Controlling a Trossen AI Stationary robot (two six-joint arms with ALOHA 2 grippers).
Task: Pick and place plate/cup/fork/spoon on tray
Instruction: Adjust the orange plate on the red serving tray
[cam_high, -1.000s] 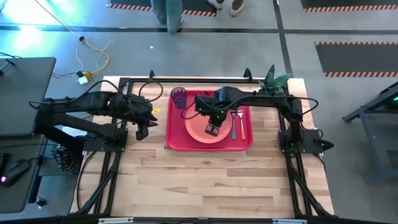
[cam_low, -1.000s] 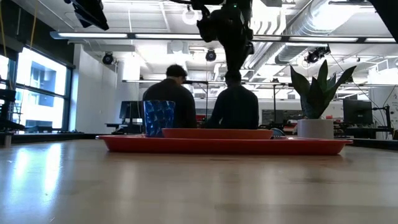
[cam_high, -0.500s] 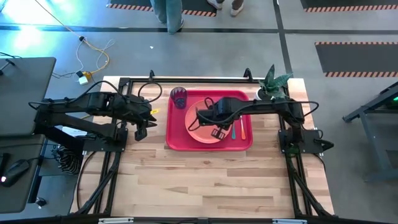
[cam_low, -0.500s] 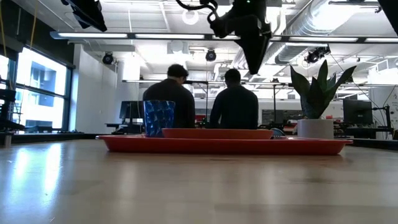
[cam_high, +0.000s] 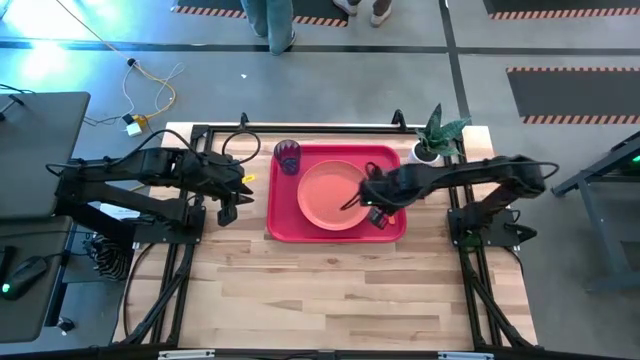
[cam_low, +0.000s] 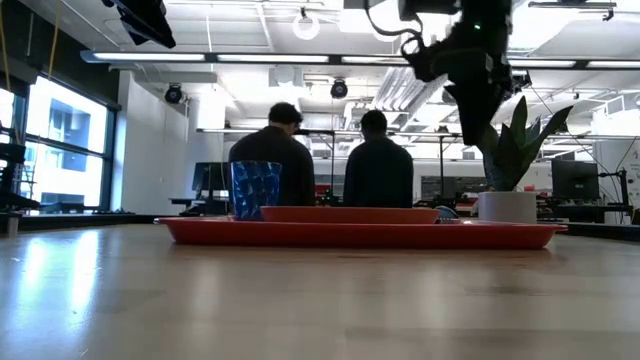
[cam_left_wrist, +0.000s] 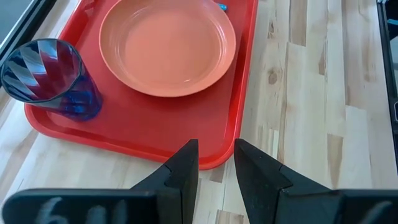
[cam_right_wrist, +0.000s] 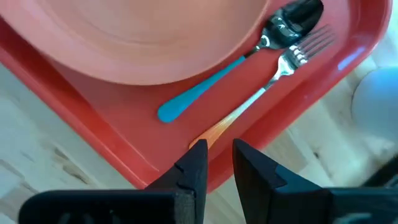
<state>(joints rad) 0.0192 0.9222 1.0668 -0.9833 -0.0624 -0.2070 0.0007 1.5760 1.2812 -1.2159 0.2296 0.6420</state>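
The red tray lies at the table's far middle. On it rests the salmon-orange plate, and the blue tumbler cup stands upright in its far left corner. In the right wrist view the teal-handled spoon and the orange-handled fork lie side by side on the tray floor beside the plate. My right gripper hangs high over the tray's right part, above the fork's handle end, open by a narrow gap and empty. My left gripper waits left of the tray, narrowly open and empty.
A white pot with a green plant stands just beyond the tray's far right corner. Bare wood lies between the tray and the table's near edge. In the low view, two people sit in the room behind the table.
My right gripper has gone from above the plate toward the table's right edge, staying well above the tray, and now hangs over the fork and spoon. The plate, cup and tray have kept still.
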